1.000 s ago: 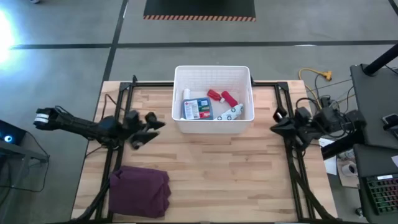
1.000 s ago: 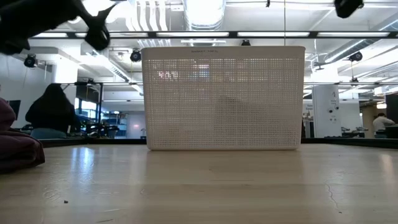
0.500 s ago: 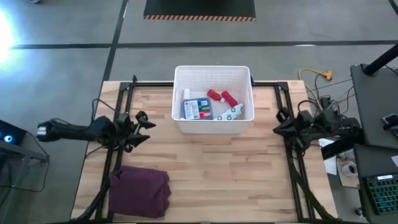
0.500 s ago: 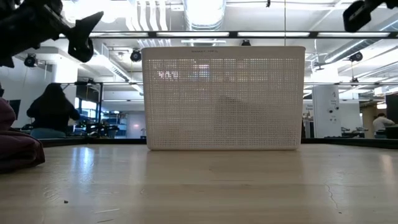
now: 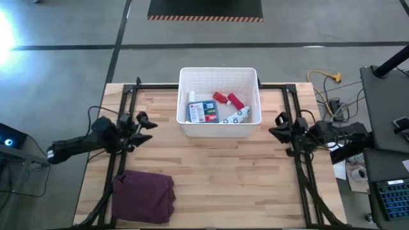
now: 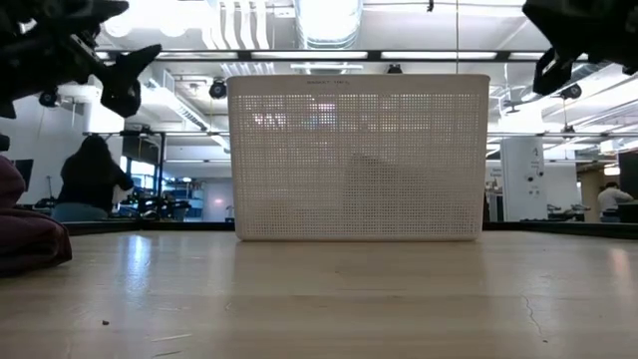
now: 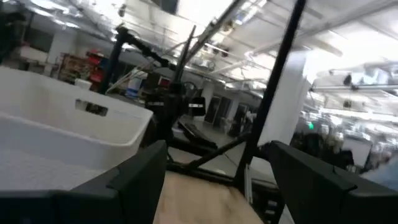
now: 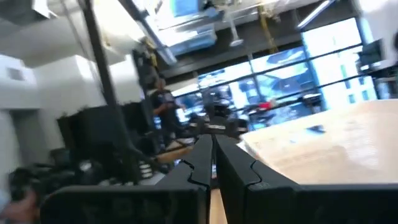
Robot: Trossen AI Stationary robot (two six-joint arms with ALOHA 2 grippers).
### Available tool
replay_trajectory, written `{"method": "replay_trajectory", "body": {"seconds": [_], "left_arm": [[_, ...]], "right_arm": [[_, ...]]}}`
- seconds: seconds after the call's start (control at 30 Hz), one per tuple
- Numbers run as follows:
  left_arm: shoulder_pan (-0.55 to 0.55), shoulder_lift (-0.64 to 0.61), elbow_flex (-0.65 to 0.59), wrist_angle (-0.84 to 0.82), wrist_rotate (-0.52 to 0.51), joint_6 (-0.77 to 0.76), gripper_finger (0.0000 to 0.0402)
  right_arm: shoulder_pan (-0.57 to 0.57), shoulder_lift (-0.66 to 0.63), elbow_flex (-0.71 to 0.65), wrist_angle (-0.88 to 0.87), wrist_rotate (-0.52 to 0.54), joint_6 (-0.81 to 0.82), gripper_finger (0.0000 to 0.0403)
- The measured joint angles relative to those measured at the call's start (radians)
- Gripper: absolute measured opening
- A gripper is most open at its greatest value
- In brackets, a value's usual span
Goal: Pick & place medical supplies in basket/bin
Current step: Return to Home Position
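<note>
The white slotted basket (image 5: 218,82) stands at the table's far middle and fills the centre of the low view (image 6: 359,160). Inside lie the blue first-aid box (image 5: 203,112), two small red items (image 5: 220,97) (image 5: 236,101), a small white bottle (image 5: 191,97) and a white packet (image 5: 240,116). My left gripper (image 5: 144,121) hovers open to the left of the basket, holding nothing; its fingers stand wide apart in the left wrist view (image 7: 214,186). My right gripper (image 5: 278,128) hovers to the right of the basket, shut and holding nothing (image 8: 212,163).
A folded maroon cloth (image 5: 144,197) lies at the table's near left corner and shows at the low view's left edge (image 6: 25,234). Black frame rails (image 5: 121,102) run along both table sides. Bare wood (image 5: 223,179) stretches in front of the basket. A person sits behind the table (image 6: 88,179).
My left gripper has drawn back from the basket toward the table's left edge and sunk a little, staying open. My right gripper has come lower and shifted slightly toward the basket. The basket and its contents have kept still.
</note>
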Motion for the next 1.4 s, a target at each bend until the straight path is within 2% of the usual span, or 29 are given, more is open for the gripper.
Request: {"method": "replay_trajectory", "body": {"seconds": [0.23,0.3,0.77,1.07,1.33,1.4], "left_arm": [[0.001,0.076,0.001,-0.115,-0.051,-0.024,0.0267],[0.001,0.103,0.001,-0.117,-0.05,-0.024,0.0267],[0.0,0.316,0.001,-0.117,-0.05,-0.024,0.0267],[0.0,0.425,0.001,-0.117,-0.05,-0.024,0.0267],[0.0,0.494,0.001,-0.117,-0.051,-0.024,0.0267],[0.0,0.508,0.001,-0.117,-0.05,-0.024,0.0267]], "right_arm": [[-0.005,-0.001,0.001,-0.053,0.162,-0.16,0.0013],[-0.004,0.0,0.001,-0.071,0.18,-0.206,0.0013],[-0.008,-0.004,0.001,-0.07,0.177,-0.216,0.0013],[-0.141,-0.003,0.001,-0.068,0.177,-0.216,0.0013],[-0.117,-0.003,0.001,-0.068,0.175,-0.218,0.0013],[-0.118,-0.003,0.001,-0.069,0.11,-0.228,0.0013]]}}
